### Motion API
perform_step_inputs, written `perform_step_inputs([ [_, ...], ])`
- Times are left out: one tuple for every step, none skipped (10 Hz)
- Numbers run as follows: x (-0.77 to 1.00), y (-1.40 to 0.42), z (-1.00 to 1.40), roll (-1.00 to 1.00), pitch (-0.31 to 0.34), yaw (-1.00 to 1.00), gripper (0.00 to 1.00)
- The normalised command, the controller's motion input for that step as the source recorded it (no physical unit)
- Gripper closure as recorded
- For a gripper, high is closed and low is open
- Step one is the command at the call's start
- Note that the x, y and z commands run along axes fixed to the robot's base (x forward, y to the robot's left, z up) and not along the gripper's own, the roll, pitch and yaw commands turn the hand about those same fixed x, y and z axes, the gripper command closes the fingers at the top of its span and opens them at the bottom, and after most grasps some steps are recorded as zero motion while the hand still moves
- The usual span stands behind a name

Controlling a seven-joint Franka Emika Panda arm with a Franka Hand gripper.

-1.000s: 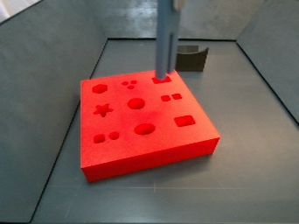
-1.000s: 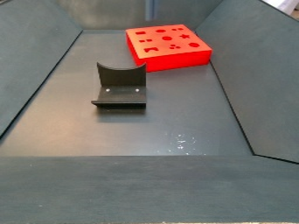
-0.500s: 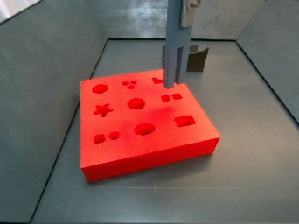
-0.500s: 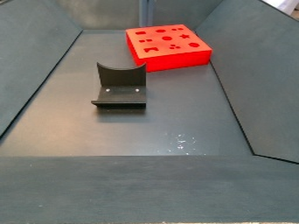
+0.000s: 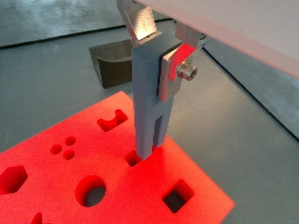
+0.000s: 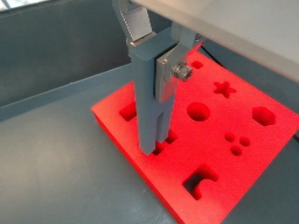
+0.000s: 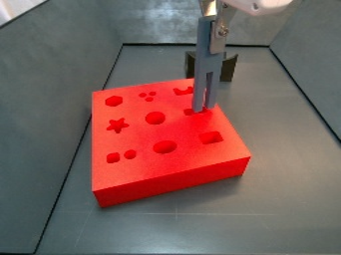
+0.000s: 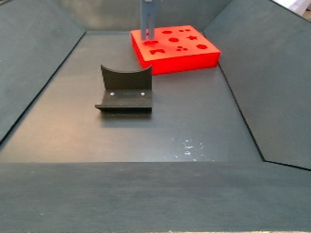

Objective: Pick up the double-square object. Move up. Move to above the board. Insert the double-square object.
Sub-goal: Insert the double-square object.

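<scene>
Lowering since the earlier frame, the gripper (image 5: 156, 54) is clamping the bar (image 5: 149, 109) upright, its tip now just above the board (image 5: 211, 179), so insertion is nearly underway.

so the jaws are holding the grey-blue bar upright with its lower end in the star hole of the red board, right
Not the star hole. The gripper does hold the bar upright over the red board, but a wrist view shows the bar's lower end still just above a small square-edged hole near the board's edge. The star hole sits apart from it, empty.
</scene>
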Motion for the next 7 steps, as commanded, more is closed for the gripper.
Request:
perform_step_inputs([
  [-0.15,0.07,-0.13,-0.02,0.000,-0.31,1.00],
  [-0.19,0.04,-0.17,-0.04,0.010,-0.28,1.00],
  [-0.13,0.00,-0.13,-0.11,0.000,-0.23,1.00],
  [-0.04,0.00,-0.09,-0.20,0.000,-0.19,1.00],
  [0.00,0.00,-0.11,-0.20,0.000,-0.16,1.00],
  [0.00,0.00,-0.11,-0.19,0.000,-0.13,1.00],
  [0.00,0.00,-0.17,-0.19,0.000,-0.11,1.00],
])
